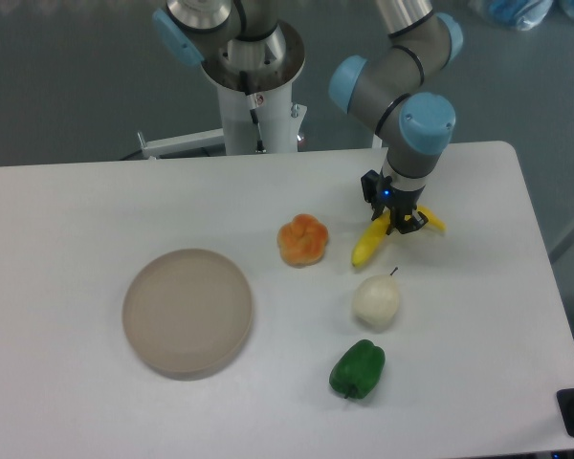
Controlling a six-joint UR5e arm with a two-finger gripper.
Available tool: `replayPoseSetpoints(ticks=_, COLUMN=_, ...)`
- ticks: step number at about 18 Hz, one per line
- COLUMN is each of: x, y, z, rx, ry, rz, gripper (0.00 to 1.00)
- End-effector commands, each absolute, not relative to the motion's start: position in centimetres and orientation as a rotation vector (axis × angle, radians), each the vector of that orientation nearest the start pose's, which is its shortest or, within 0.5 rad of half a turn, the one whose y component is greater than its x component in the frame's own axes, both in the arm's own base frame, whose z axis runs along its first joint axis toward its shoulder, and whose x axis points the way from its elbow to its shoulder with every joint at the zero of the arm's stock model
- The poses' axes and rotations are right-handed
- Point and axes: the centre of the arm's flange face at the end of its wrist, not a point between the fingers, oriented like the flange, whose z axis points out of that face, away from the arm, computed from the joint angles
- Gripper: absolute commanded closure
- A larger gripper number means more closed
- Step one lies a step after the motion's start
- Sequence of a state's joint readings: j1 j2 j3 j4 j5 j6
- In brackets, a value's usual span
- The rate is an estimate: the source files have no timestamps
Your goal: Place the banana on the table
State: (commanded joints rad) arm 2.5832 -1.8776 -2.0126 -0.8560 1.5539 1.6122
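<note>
Beige plate point(187, 312) far left, orange fruit point(302, 239) mid-table point(96, 210), then the banana point(370, 241) just beside it, pinched by the gripper point(396, 218) near its middle. It looks low, nearly down; release is left.

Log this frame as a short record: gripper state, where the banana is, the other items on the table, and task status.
gripper: gripper shut on the banana, around its middle
banana: banana angled, lower end near the table; whether it touches cannot be told
plate: round beige plate at left, nothing on it
other fruit: orange lobed fruit left of the banana; white pear-like fruit below it; green pepper nearest the camera
task status: banana not yet released
</note>
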Motion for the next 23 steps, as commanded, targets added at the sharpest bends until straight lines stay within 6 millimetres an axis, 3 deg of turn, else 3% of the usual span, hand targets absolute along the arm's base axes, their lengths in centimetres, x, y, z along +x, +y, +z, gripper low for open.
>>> replayPoseSetpoints(ticks=2, x=-36.6, y=38.7, z=20.2, rx=-2.992, ry=0.922, rz=-0.042, gripper=0.39)
replayPoseSetpoints(ticks=4, x=-36.9, y=39.0, z=20.8, rx=-2.991, ry=0.92, rz=-0.023, gripper=0.13)
replayPoseSetpoints(ticks=6, x=-37.2, y=39.0, z=21.2, rx=-2.989, ry=0.917, rz=-0.006, gripper=0.02)
replayPoseSetpoints(ticks=12, x=-39.1, y=40.5, z=23.8, rx=-2.997, ry=0.813, rz=0.088, gripper=0.0)
replayPoseSetpoints(ticks=16, x=-41.4, y=44.3, z=26.3, rx=-3.004, ry=0.617, rz=0.188, gripper=0.0)
replayPoseSetpoints(ticks=23, x=-43.3, y=48.7, z=28.9, rx=-2.951, ry=0.654, rz=0.296, gripper=0.0)
